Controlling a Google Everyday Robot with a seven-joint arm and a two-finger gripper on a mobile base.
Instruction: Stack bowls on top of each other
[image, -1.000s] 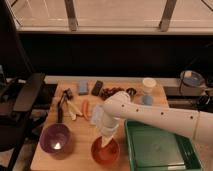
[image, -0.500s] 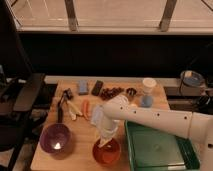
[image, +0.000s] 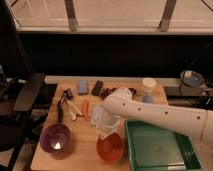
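Bowls number two: purple bowl (image: 48, 138) apart from orange-red bowl (image: 118, 150), claw (image: 106, 133) over its rim, grip unreadable.

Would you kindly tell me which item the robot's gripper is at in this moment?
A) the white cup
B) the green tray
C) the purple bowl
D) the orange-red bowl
D: the gripper hangs at the upper rim of the orange-red bowl, while the purple bowl sits apart from it, not stacked.
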